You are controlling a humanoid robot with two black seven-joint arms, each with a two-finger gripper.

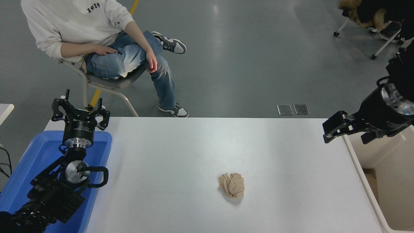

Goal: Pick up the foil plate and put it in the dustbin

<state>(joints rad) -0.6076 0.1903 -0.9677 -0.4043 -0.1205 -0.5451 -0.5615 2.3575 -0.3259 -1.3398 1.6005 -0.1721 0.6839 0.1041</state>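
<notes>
The foil plate shows nowhere in the head view; it is hidden or out of view. The dustbin [393, 168] is a cream-beige bin at the table's right end, partly cut off by the picture's edge. My right gripper [351, 132] hangs above the dustbin's far left corner and the table's right edge, fingers pointing left, open and empty. My left gripper [80, 111] is parked open at the lower left, over the far end of the blue tub.
A crumpled brown paper ball [232, 184] lies on the white table [200, 145] right of centre. A blue tub [38, 155] stands at the left edge under my left arm. A person sits on a chair [106, 82] beyond the table's far left.
</notes>
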